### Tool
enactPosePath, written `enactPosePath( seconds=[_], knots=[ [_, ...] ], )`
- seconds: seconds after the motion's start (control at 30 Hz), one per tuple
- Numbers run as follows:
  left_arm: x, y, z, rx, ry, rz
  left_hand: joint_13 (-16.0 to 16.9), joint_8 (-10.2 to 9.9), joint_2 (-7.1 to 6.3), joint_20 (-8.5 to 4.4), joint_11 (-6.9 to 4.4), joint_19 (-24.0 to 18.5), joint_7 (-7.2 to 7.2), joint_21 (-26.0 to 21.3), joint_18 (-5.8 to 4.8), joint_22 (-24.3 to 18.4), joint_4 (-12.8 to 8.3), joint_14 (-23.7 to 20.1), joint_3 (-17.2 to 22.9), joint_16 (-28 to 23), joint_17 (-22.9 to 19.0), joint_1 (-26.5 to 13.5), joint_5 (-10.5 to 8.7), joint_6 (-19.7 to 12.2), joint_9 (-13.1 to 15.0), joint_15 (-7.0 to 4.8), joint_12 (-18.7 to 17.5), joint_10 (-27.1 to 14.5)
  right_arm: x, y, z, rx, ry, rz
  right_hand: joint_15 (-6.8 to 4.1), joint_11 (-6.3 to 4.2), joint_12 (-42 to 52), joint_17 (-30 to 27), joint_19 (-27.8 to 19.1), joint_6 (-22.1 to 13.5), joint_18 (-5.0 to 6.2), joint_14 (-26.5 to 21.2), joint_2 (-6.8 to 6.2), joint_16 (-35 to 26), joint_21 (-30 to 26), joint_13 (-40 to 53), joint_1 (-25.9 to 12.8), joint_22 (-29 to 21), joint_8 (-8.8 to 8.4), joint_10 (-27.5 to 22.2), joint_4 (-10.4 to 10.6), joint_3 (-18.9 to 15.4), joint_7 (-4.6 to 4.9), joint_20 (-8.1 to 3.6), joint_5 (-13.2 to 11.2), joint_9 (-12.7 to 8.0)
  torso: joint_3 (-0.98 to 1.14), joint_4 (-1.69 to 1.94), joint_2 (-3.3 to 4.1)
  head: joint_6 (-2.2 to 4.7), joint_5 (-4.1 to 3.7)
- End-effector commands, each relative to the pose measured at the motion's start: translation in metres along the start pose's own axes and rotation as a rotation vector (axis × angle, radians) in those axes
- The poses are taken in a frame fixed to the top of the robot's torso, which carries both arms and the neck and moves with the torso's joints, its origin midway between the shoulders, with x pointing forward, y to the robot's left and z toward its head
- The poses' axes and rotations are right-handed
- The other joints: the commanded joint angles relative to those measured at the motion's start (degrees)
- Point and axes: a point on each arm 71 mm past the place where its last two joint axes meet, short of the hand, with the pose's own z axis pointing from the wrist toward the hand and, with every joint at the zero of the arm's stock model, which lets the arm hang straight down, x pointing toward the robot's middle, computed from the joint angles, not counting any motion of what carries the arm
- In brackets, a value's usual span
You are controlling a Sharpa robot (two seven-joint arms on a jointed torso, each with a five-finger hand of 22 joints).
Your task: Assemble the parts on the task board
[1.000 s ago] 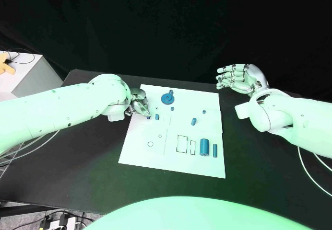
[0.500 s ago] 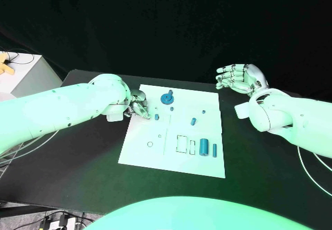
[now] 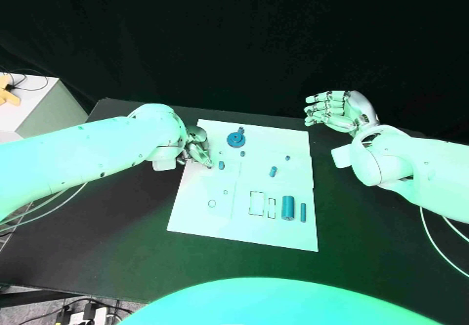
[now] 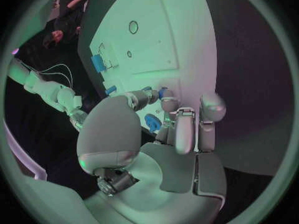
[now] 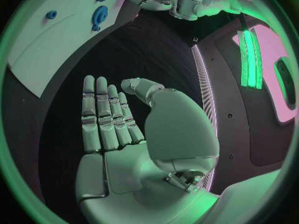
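blue part (image 3: 221,164) beside left robot hand (image 3: 198,150) (fingertips near)

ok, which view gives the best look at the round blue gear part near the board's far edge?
Head view: the blue gear sits unobstructed on the task board, seen from above. The right wrist view shows it larger, near the rim. In the left wrist view the left hand partly hides it.

Left hand's (image 3: 198,150) fingertips over the task board (image 3: 293,152), their hold untellable.
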Motion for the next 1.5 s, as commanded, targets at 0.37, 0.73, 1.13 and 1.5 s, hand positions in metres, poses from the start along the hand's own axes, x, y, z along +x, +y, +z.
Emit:
enactPosePath(
  seconds=[0.37, 0.73, 1.13, 1.5],
  knots=[
    [0.0018, -0.0010, 0.0050, -0.014, 0.057, -0.013, 0.27, -0.26, 0.78, -0.11, 0.03, -0.35, 0.05, -0.19, -0.26, -0.10, -11.77, 2.81, 12.37, -0.10, 4.33, 0.10, 0.05, 0.22, -0.07, -0.27, -0.20, -0.08, 0.0020, 0.0012, 0.0000, -0.013, 0.020, 0.002, 0.42, 0.23, -0.16, -0.05, -0.49, 0.25, 0.10, -0.03, 0.03, -0.18, -0.18, -0.04, -0.40, -0.05, -0.14, 0.25, -0.01, 0.24, 2.05, 0.02, 0.05, -0.05, 0.06, 0.02, -0.03, 0.01, -0.14],
    [-0.0005, 0.0029, 0.0083, -0.033, 0.068, -0.032, 0.27, -0.34, 0.91, -0.08, 0.07, -0.49, 0.09, -0.26, -0.23, -0.25, -11.71, 2.75, 12.42, -0.17, 4.20, 0.08, 0.05, 0.17, -0.06, -0.24, -0.24, -0.14, 0.0022, 0.0011, 0.0001, -0.012, 0.021, 0.003, 0.42, 0.23, -0.16, -0.05, -0.49, 0.25, 0.10, -0.03, 0.03, -0.18, -0.18, -0.04, -0.40, -0.05, -0.14, 0.25, -0.01, 0.24, 2.05, 0.02, 0.05, -0.05, 0.00, 0.02, -0.04, 0.01, -0.05],
    [-0.0050, 0.0032, 0.0080, -0.020, 0.031, -0.101, 0.23, -1.31, 3.35, 0.30, 0.53, -1.10, 0.56, -0.50, -0.11, -0.72, -11.52, 2.62, 13.82, -0.27, 4.12, -2.95, -0.15, -1.11, 0.15, 0.16, -0.35, -1.19, 0.0017, 0.0007, 0.0002, -0.010, 0.022, 0.002, 0.42, 0.22, -0.30, -0.17, -0.47, 0.35, 0.10, 0.01, 0.04, -0.26, -0.20, -0.03, -0.37, -0.15, -0.29, 0.30, -0.14, 0.26, 2.04, 0.02, 0.05, -0.10, -0.03, 0.07, -0.01, 0.01, -0.08],
    [-0.0039, 0.0017, 0.0078, -0.009, 0.051, -0.109, 0.04, -2.35, 4.37, 0.50, 0.77, -1.55, 0.84, -0.48, 0.01, -1.01, -13.02, 2.47, 15.68, -0.38, 3.94, -5.16, -0.07, -1.39, 0.02, 0.35, -0.44, -2.15, 0.0019, 0.0006, 0.0001, -0.008, 0.026, 0.003, 0.42, 0.22, -0.38, -0.25, -0.47, 0.40, 0.10, 0.02, 0.07, -0.32, -0.21, -0.03, -0.33, -0.21, -0.39, 0.33, -0.24, 0.29, 2.04, 0.02, 0.06, -0.13, -0.02, 0.01, -0.05, 0.01, 0.03]
  ],
)
